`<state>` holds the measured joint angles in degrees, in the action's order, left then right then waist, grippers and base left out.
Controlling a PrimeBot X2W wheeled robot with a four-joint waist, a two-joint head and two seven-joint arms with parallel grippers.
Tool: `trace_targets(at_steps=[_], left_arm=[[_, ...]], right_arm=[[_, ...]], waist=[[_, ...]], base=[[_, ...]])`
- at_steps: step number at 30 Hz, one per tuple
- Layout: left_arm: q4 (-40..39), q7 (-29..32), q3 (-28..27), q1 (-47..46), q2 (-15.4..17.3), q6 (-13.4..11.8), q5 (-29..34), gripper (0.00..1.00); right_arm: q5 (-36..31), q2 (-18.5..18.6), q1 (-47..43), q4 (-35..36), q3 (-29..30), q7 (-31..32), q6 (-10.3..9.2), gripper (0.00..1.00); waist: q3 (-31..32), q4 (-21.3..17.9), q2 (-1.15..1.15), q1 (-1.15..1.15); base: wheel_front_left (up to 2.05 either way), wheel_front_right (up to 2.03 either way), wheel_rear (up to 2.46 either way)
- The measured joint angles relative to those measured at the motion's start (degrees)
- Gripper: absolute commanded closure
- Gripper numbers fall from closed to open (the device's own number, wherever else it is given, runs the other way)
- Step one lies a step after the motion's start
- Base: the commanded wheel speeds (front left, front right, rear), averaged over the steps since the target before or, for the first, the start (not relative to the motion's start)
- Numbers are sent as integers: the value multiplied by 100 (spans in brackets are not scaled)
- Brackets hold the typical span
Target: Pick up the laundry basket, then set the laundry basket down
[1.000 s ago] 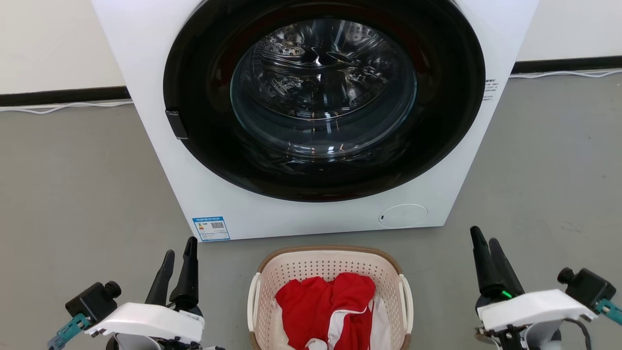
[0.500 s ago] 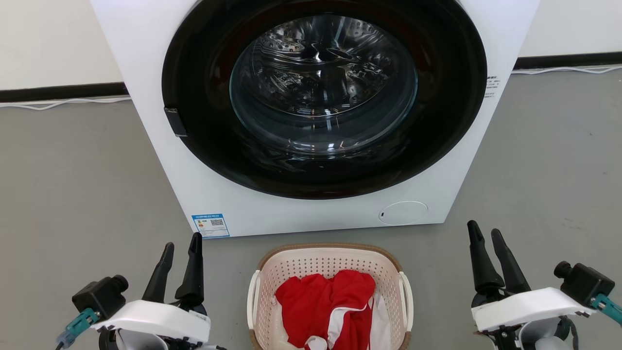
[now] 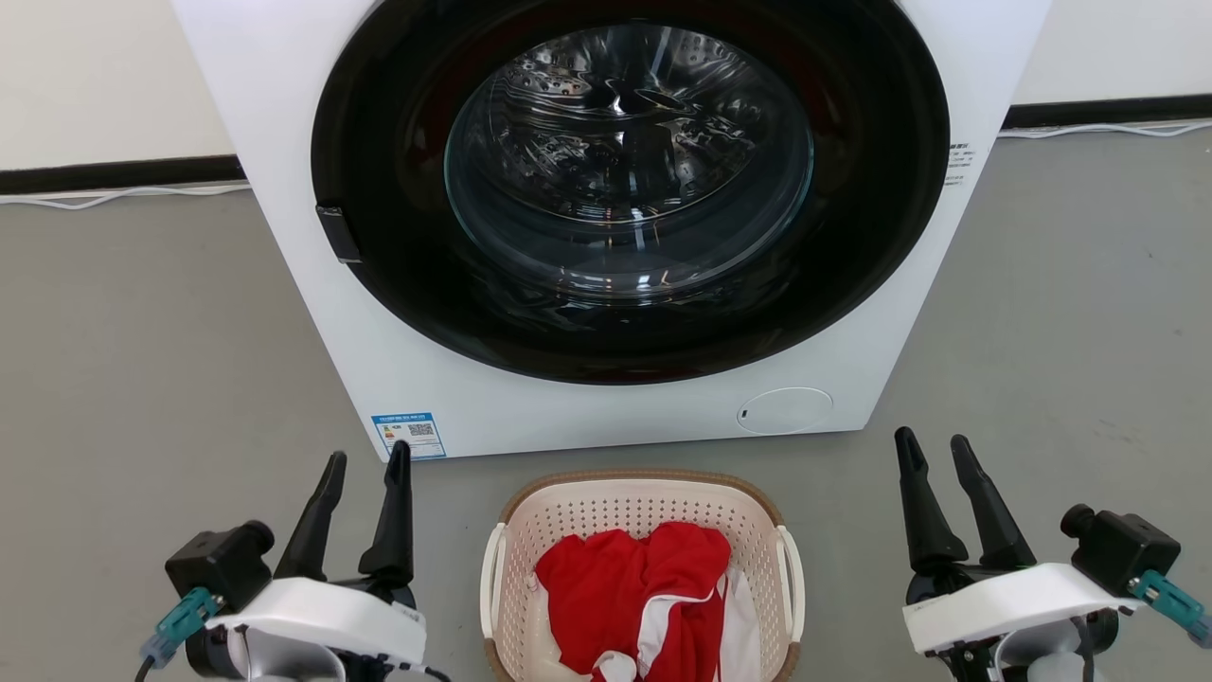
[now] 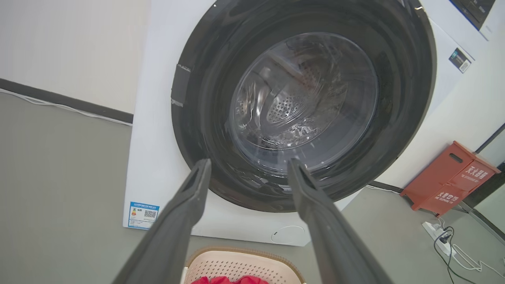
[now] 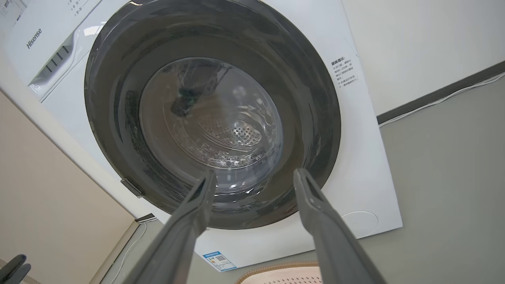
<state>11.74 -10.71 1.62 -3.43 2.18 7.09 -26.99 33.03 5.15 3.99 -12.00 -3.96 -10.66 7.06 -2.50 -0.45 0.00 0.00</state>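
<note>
Open and empty, the left claw (image 3: 369, 451) and right claw (image 3: 933, 437) flank the cream perforated plastic laundry basket (image 3: 639, 511), likely lined up to grip its sides.

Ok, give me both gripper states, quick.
Left gripper: open, empty, beside the laundry basket, not touching it.
Right gripper: open, empty, clear of the basket's other side.

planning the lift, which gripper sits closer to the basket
The left gripper: in the head view its gap to the laundry basket is narrower than the right gripper's.
</note>
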Motion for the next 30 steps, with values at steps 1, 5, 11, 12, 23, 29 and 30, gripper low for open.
trace_targets(at_steps=[1, 5, 11, 12, 23, 29, 30], left_arm=[[-10, -20, 16, -20, 0, 0, 51, 0], [-33, -101, 37, -65, 1, 1, 314, 0], [-37, -193, 41, -65, 3, 4, 684, 0], [-37, -201, 43, -67, 3, 4, 738, 0], [-41, -377, 58, -91, 7, 5, 1371, 0], [-40, -394, 57, -101, 8, 5, 1378, 0], [-40, -394, 57, -101, 8, 5, 1378, 0]], right_arm=[[-46, 3, 4, 0, -3, -1, 0, 0], [-277, 16, 44, -1, -20, -63, 0, 0], [-638, 29, 97, 0, -56, -179, 1, 0], [-712, 32, 97, 0, -65, -180, 1, 0], [-1386, 47, 107, -13, -104, -361, 1, 0], [-1463, 14, 108, -127, 31, -364, 1, 0], [-1480, 5, 109, -132, 36, -364, 2, 0]], waist=[[0, 1, 0, 0], [0, 3, 0, 0], [-4, -2, 0, 0], [-4, -3, 0, 0], [-27, -16, 0, 0], [-35, -21, 0, 0], [-39, -21, 0, 0]], base=[[0, 0, 0], [0, 0, 0], [0, 0, 0], [0, 0, 0], [0, 0, 0], [0, 0, 0], [0, 0, 0]])
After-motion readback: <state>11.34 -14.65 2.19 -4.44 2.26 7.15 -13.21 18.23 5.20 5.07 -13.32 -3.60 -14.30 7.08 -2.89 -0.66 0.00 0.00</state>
